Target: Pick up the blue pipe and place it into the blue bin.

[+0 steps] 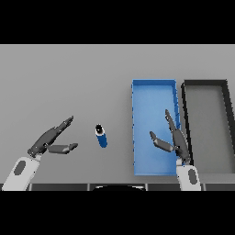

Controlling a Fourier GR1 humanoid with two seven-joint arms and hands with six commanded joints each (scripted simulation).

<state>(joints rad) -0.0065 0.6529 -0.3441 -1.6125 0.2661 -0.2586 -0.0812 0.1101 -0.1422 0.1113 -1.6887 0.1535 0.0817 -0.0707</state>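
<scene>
Bench (pixel 69 78): a plain grey surface fills the middle of the frame, and everything sits on it.
Black bin (pixel 228 128): at the right edge of the frame, a long dark tray with a grey floor, just beside the blue bin, their long walls close together.
Blue bin (pixel 151 98): right of centre, a long open tray running from mid-frame down toward the lower edge.
Left robot hand (pixel 48 140): lower left of the frame, fingers straight and spread from the thumb, holding nothing, well apart from the pipe.
Right robot hand (pixel 176 140): lower right, over the blue bin's right wall, fingers straight and thumb out to the left, nothing in its grasp.
Blue pipe (pixel 101 136): there it is, centre of the frame, standing upright on the bench between the left robot hand and the blue bin, touching neither, its dark open end toward the top.
</scene>
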